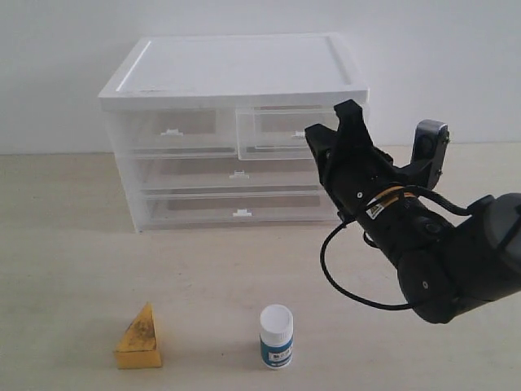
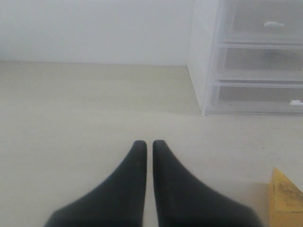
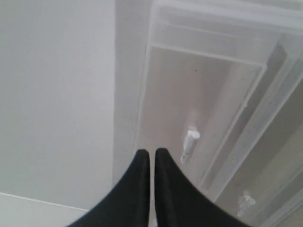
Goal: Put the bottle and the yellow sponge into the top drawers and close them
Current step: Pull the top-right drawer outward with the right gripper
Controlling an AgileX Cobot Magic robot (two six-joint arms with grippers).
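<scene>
The bottle (image 1: 276, 336), white with a blue-teal label, stands upright on the table near the front. The yellow sponge (image 1: 139, 338) stands to its left; its corner (image 2: 284, 198) shows in the left wrist view, off to one side of my left gripper (image 2: 149, 143), which is shut and empty over bare table. My right gripper (image 1: 313, 134) is shut with nothing in it, rolled sideways, its tips (image 3: 152, 152) just short of the white handle (image 3: 189, 144) of the top right drawer (image 1: 277, 134). That drawer stands out a little from the cabinet front. The top left drawer (image 1: 171, 130) is shut.
The white-topped cabinet (image 1: 236, 69) stands at the back against the wall, with two shut full-width drawers (image 1: 238, 175) below the top pair. My left arm is out of the exterior view. The right arm (image 1: 440, 252) hangs over the table's right side.
</scene>
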